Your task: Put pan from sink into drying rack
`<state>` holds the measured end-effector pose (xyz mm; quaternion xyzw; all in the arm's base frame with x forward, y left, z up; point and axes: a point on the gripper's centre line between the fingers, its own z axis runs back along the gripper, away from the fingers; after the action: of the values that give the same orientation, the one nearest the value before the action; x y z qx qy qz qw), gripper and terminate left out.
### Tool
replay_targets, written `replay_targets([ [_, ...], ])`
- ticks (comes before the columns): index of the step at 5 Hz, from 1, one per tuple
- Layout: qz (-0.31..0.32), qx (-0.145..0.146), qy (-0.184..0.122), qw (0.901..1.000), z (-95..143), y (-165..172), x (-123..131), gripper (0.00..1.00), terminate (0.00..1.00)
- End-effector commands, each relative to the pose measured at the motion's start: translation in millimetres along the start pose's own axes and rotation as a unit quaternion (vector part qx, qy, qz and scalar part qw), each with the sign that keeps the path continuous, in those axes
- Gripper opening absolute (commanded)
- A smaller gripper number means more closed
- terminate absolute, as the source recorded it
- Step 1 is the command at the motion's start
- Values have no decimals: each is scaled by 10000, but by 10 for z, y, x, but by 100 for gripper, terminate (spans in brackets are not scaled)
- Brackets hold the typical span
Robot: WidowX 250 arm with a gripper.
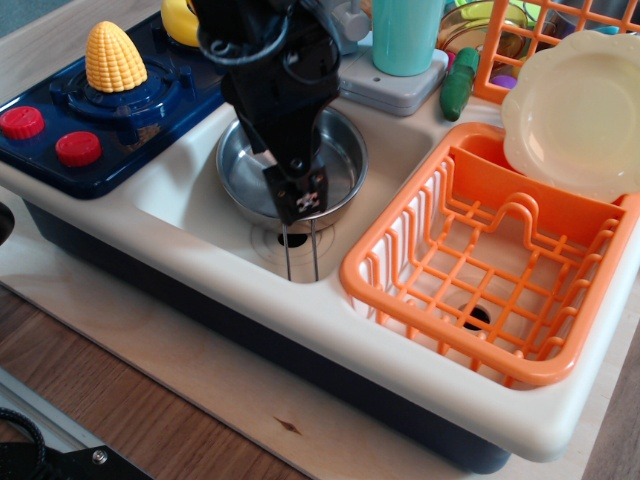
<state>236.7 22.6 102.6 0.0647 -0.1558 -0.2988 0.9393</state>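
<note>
The shiny steel pan [340, 160] sits in the cream sink [185, 200], its two-wire handle [300, 255] pointing toward the front edge over the drain. My black gripper [280, 175] hangs low over the pan, turned so one fingertip [298, 200] is at the near rim by the handle root and the other is further back inside the pan. The jaws look open and hold nothing. The orange drying rack [400, 290] lies to the right of the sink and is apart from the pan.
A cream plate [575, 110] leans at the rack's far end. A navy stove [150, 100] with a yellow corn [113, 58] and red knobs [78, 148] stands left. A teal cup [405, 35], a green vegetable [460, 85] and an orange grid crate [520, 40] stand behind.
</note>
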Motion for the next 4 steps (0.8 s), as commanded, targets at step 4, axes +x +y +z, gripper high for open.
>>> replay_targets([
  [4, -1118, 403, -444, 9919, -235, 174, -158, 100, 0],
])
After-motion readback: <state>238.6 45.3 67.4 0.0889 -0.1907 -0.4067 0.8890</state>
